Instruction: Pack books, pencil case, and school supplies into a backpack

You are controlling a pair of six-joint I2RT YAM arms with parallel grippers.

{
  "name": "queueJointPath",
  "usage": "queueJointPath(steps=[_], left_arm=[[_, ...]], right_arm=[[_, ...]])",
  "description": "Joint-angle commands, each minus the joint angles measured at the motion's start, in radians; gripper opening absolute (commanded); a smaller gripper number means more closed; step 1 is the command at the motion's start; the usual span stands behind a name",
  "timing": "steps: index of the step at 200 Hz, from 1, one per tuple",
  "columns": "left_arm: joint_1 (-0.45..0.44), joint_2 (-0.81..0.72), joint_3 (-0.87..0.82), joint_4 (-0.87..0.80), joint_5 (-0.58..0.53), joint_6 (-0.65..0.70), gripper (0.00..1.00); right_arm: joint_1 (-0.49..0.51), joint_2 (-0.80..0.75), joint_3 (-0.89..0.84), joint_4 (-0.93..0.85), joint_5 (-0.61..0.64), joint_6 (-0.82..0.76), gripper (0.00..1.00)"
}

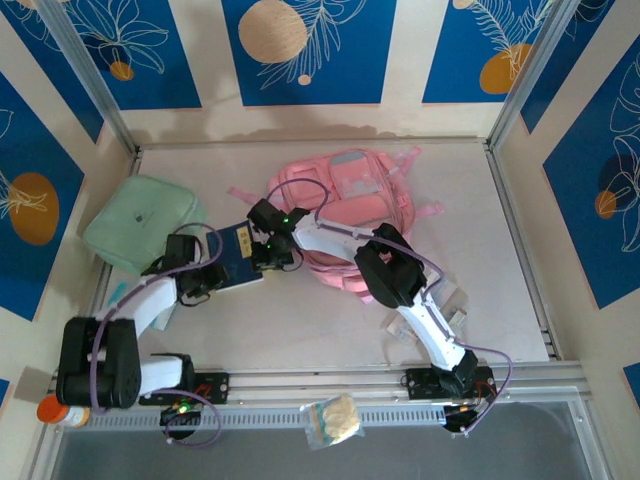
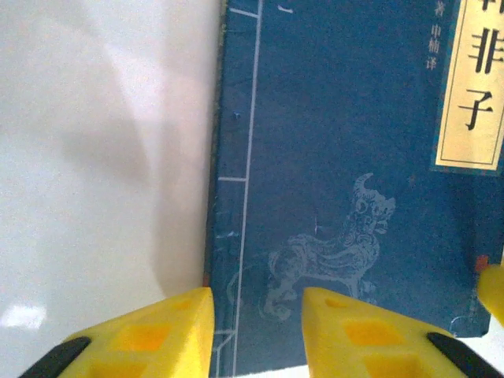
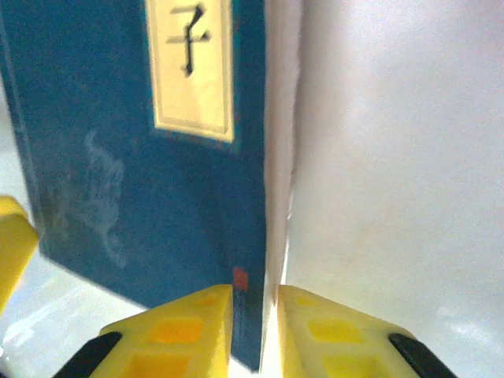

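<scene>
I am hovering my left gripper (image 2: 256, 307) part open over the book's (image 2: 339, 157) spine; my right gripper (image 3: 256, 298) is straddling its opposite edge, jaws nearly together, grip unclear.

Navy book (image 2: 339, 197) with pale beast drawing, yellow label (image 2: 472, 94); pink backpack (image 1: 350, 195); mint pouch (image 1: 140, 225)

Likely a lab cell: railed table (image 1: 300, 325), printed panels (image 1: 345, 60).

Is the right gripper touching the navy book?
Cannot tell. In the right wrist view the navy book's near corner sits between the right gripper's fingers, close on both sides, but neither contact nor a gap shows plainly.
</scene>
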Motion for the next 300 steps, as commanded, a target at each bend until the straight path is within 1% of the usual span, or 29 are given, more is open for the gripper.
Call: queueJointPath(steps=[1,9,20,37,47,72,106,120,135,173,230,282,300], left_arm=[[-0.009,-0.118,-0.014,-0.113,-0.077,-0.062,0.38],[-0.007,-0.141,-0.013,-0.118,-0.09,-0.071,0.4],[-0.007,-0.141,-0.007,-0.12,-0.103,-0.077,0.43],[-0.006,-0.089,0.028,-0.149,-0.15,-0.079,0.45],[-0.004,-0.053,0.043,-0.14,-0.154,-0.074,0.45],[-0.004,-0.004,0.029,-0.018,-0.051,-0.077,0.45],[-0.004,0.054,0.031,0.048,0.01,-0.065,0.45],[-0.005,0.078,0.04,0.043,0.014,-0.071,0.45],[-0.004,0.096,0.027,0.074,0.022,-0.077,0.44],[-0.006,0.124,0.013,0.098,0.039,-0.09,0.39],[-0.007,0.145,-0.001,0.105,0.045,-0.096,0.38],[-0.007,0.154,-0.001,0.107,0.042,-0.096,0.38],[-0.007,0.156,-0.003,0.11,0.045,-0.096,0.38]], right_arm=[[0.01,-0.085,-0.035,-0.029,-0.014,-0.001,0.27],[0.002,-0.078,-0.028,-0.042,0.009,0.0,0.29],[-0.01,-0.063,-0.024,-0.041,0.003,0.001,0.29],[-0.018,-0.044,-0.015,-0.025,-0.001,0.002,0.32],[-0.018,-0.03,0.004,-0.026,0.008,-0.001,0.34],[-0.025,0.018,0.068,-0.051,0.014,-0.005,0.36],[-0.041,0.084,0.131,-0.066,0.004,0.0,0.37],[-0.042,0.101,0.149,-0.067,-0.001,0.0,0.37],[-0.038,0.112,0.163,-0.054,-0.019,-0.001,0.38],[-0.029,0.161,0.226,-0.078,-0.041,0.004,0.38],[-0.015,0.142,0.289,-0.105,-0.084,-0.003,0.38],[-0.009,0.085,0.294,-0.132,-0.063,-0.023,0.38],[-0.007,0.075,0.298,-0.137,-0.073,-0.027,0.37]])
